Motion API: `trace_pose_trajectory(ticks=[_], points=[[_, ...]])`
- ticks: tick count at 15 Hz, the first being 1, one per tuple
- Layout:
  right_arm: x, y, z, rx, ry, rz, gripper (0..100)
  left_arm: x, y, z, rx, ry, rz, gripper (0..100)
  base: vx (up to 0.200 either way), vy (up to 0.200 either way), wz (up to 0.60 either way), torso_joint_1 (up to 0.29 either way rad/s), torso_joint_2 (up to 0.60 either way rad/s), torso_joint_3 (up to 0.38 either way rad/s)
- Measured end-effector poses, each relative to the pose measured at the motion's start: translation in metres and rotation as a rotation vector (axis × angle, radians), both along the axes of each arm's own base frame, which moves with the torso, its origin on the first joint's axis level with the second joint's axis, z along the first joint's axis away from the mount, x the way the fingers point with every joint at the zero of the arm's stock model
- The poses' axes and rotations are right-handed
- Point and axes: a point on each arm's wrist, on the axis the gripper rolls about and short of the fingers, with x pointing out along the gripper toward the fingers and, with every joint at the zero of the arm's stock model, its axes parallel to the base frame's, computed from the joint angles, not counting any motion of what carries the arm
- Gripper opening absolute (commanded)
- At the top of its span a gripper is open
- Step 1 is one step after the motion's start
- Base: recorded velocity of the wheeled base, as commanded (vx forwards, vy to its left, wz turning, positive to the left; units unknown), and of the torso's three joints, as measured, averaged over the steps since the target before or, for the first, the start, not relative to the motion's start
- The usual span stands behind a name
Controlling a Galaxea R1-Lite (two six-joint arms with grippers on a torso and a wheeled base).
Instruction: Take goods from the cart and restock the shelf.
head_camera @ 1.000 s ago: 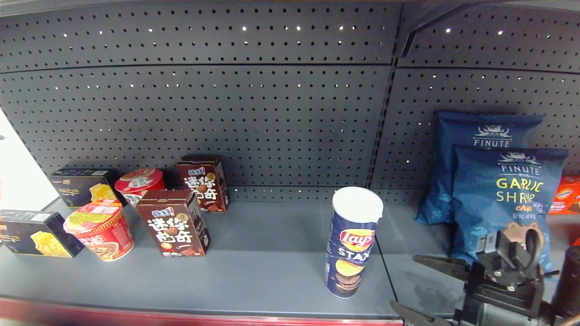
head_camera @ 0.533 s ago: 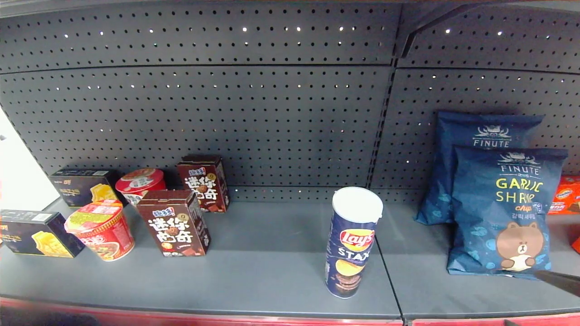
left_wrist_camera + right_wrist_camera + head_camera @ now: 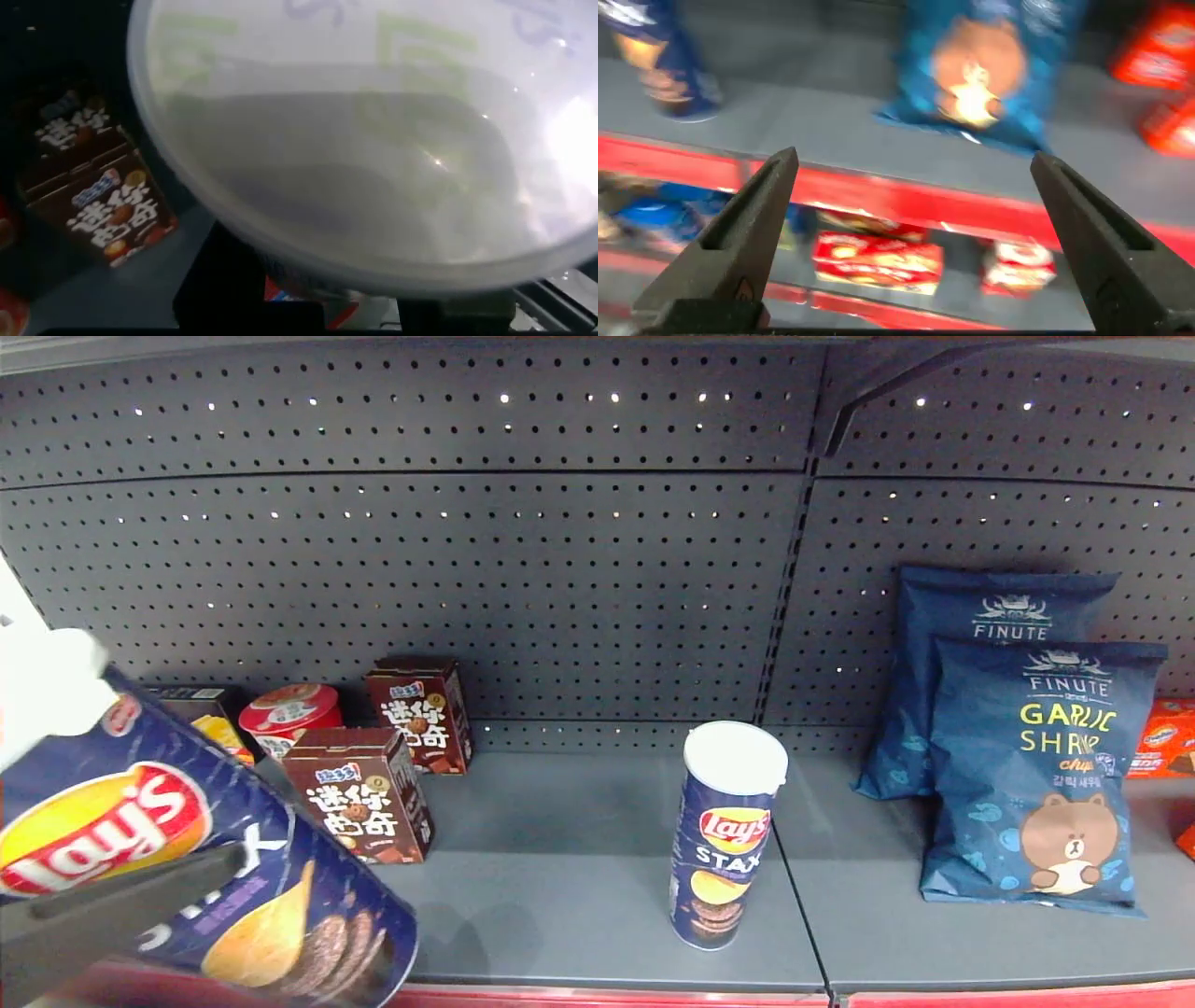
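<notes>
A dark-blue chips can (image 3: 201,859) is tilted at the lower left of the head view, lid toward the upper left, in front of the shelf (image 3: 579,868). My left gripper (image 3: 187,887) is shut on it, one dark finger (image 3: 112,907) lying across its side. In the left wrist view the can's clear lid (image 3: 374,140) sits close to the lens. A second, matching can (image 3: 728,835) stands upright mid-shelf near the front edge. My right gripper (image 3: 920,243) is open and holds nothing, low in front of the shelf's red edge (image 3: 906,201).
Two brown chocolate boxes (image 3: 359,793) and a red noodle cup (image 3: 289,709) stand left of centre. Two blue chip bags (image 3: 1036,756) lean at the right, with orange boxes (image 3: 1162,737) beyond. Bare shelf lies between the brown boxes and the standing can. Red packs (image 3: 878,261) sit on the lower shelf.
My right gripper has dropped out of the head view at the lower right. My left gripper has risen in at the lower left with a chips can, covering the front noodle cup and black boxes.
</notes>
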Motion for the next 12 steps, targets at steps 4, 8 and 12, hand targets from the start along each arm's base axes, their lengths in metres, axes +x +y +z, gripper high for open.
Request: trace_pose_trajectory(ticks=[4,8,12], points=[[0.004,0.000,-0.022,-0.006,-0.044,-0.075,100,0.062,-0.030,-0.004,-0.022,0.003,-0.062,0,0.000,0.000,0.00,0.000,0.00,0.000],[0.007,0.000,-0.032,-0.019,-0.056,-0.082,100,0.116,-0.054,-0.019,0.032,-0.006,-0.081,0,0.000,0.000,0.00,0.000,0.00,0.000],[0.007,0.000,-0.033,-0.022,-0.053,-0.067,100,0.167,-0.076,-0.026,0.060,-0.022,-0.099,0,0.000,0.000,0.00,0.000,0.00,0.000]])
